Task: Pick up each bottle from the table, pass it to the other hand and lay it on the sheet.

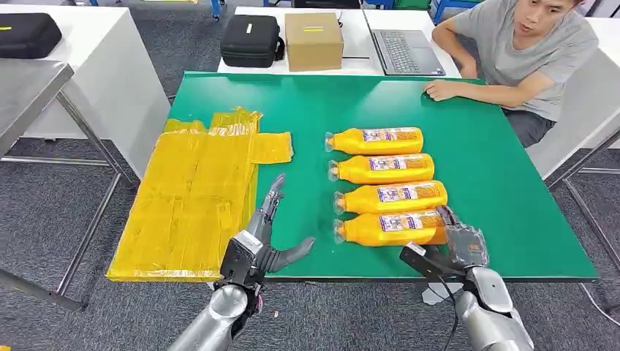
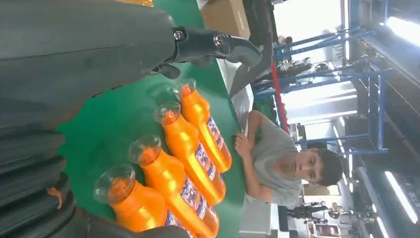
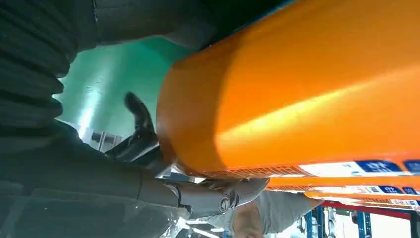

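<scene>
Reaching at the base of the nearest bottle (image 1: 387,228), right hand (image 1: 446,252) cups it, grip not yet clearly closed; left hand (image 1: 267,238) waits open beside the yellow sheet (image 1: 186,205). Four bottles lie in a row on the green table (image 1: 504,183). Full, smooth plastic: likely heavy, slippery; grasp mid-body.

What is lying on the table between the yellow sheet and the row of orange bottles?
In the head view, only bare green table separates the yellow sheet from the bottles; the open left hand hovers over its near end.
</scene>
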Robot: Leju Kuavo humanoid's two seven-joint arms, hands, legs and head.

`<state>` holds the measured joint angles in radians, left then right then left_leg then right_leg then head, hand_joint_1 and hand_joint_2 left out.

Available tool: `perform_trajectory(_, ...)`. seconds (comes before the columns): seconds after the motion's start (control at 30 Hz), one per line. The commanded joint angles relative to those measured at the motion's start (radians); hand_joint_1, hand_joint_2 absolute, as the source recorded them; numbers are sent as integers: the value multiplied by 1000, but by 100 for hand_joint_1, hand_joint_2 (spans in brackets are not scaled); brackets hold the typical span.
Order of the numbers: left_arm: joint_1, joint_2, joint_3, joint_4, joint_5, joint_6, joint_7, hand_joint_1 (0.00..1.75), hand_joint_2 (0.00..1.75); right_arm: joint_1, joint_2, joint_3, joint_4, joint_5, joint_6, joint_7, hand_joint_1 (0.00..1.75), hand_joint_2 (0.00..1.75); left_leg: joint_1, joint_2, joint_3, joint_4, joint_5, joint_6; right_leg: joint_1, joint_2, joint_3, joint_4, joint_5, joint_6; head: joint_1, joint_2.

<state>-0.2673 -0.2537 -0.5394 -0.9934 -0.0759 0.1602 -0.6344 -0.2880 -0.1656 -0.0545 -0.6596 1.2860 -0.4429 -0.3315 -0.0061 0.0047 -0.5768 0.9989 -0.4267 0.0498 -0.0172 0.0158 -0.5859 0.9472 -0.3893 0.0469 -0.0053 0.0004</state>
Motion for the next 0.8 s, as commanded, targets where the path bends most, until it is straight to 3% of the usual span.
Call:
perform_trajectory(0.03, -35, 19, -41, 73, 5, -2, -6, 0, 175, 89, 16, 37, 35, 13, -23, -8, 175, 175, 2, -4, 0, -1, 0, -3, 2, -5, 2, -1, -1, -2, 0, 0)
perform_trajectory(0.13, -36, 19, -43, 80, 7, -4, -10, 0, 175, 97, 15, 37, 26, 8, -29, -25, 175, 175, 2, -5, 0, -1, 0, -3, 2, -6, 2, -2, 0, -1, 0, 0)
perform_trajectory(0.27, -48, 10, -46, 99, 15, -2, -22, 0, 175, 115, 43, -10, -32, -122, -11, -156, 175, 175, 2, -5, 0, -1, -1, -3, 2, -5, 2, -1, -1, 0, 0, 0)
perform_trajectory(0.47, -66, 2, -57, 108, 22, -3, -20, 0, 175, 129, 61, -32, -101, -231, -3, -241, 175, 175, 3, -5, -5, 0, -1, -3, 2, -4, -1, 0, -2, 1, 0, 0)
perform_trajectory(0.8, -75, -1, -66, 117, 32, 2, -22, 0, 175, 134, 66, -43, -113, -294, -11, -295, 175, 175, 3, -6, -8, 0, -2, -4, 2, -5, -4, 0, -2, 0, 0, 0)
